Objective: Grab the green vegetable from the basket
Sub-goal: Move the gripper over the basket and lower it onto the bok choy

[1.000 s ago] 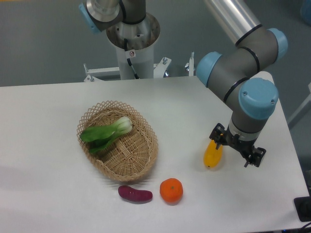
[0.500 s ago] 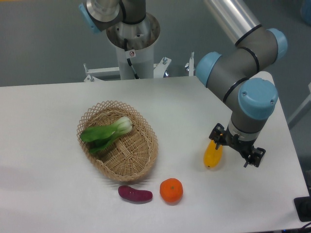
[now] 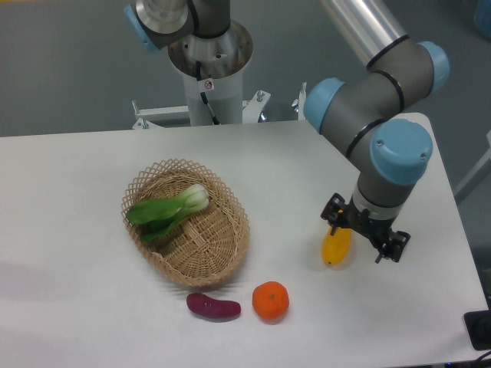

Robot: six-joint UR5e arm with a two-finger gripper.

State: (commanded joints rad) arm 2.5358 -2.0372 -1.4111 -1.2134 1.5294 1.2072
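Toward the right edge of the white table [image 3: 69,192], my two-finger gripper [image 3: 367,236] hangs well above the surface, wrist pointing down, with the grey and blue joints of my arm [image 3: 376,100] rising above it toward the far right corner. My black fingers [image 3: 390,247] are partly hidden under the wrist, and they are spread wide open. The yellow oblong vegetable [image 3: 336,245] lies on the table just beside and partly beneath my gripper, its upper end tucked under my wrist housing; I am not touching it.

The small bok choy with dark green floppy leaves and a pale stalk base [image 3: 167,211] lies inside the shallow oval basket of tan woven wicker [image 3: 230,253], well apart from my gripper. It rests in the far-left part of the basket, leaves pointing toward the left edge of the table and the whitish base toward the far side of the rim. The basket sits left of the table's middle.

Near the front edge, a dark purple sweet potato [image 3: 213,307] lies just beside the basket's near rim, and a round orange fruit [image 3: 270,300] sits close to its right, between basket and yellow vegetable.
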